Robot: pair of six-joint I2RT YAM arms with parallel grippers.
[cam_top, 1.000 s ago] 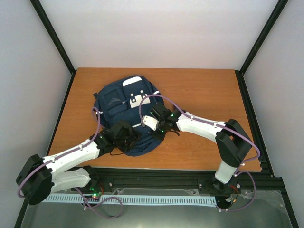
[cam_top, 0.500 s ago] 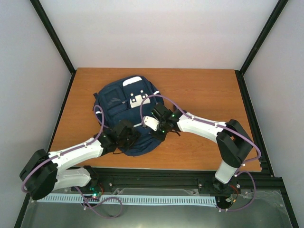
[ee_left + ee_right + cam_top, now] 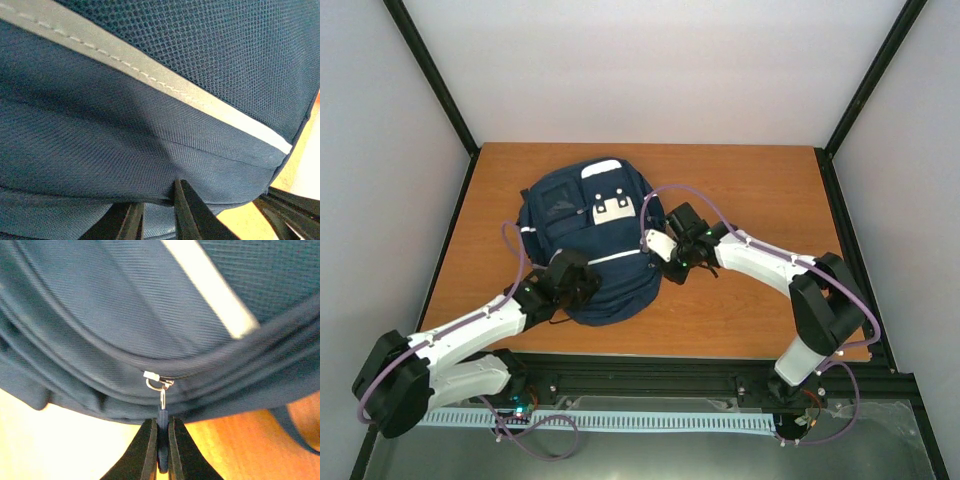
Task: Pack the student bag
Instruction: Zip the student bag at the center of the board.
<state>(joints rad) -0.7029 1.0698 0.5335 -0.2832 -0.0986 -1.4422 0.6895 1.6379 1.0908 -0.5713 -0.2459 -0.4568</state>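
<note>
So the big change over the last second: your left gripper (image 3: 157, 210) is going from wide open to nearly together. In the left wrist view its fingers are showing only a narrow gap with navy fabric filling it, so I'm reading that as a pinch on the near hem of the student bag (image 3: 585, 240), just below the white stripe (image 3: 150, 80).

Meanwhile your right gripper (image 3: 160, 440) is sliding off to the right along the bag's edge. Its fingers are staying clamped flat on the dark zipper pull (image 3: 162, 417), with the metal zipper slider (image 3: 156, 377) hanging just above them. The bag is also looking rounder and a bit shifted compared with a second ago.

My take is you're anchoring the bag with the left while the right is dragging the zip open. So you're early on here: nothing is going in yet, and I'm not seeing any books in view.

The bag is lying flat on the left-centre of the table (image 3: 750, 180), patches facing up. The left gripper is touching its near-left edge and the right gripper is touching its right side.
</note>
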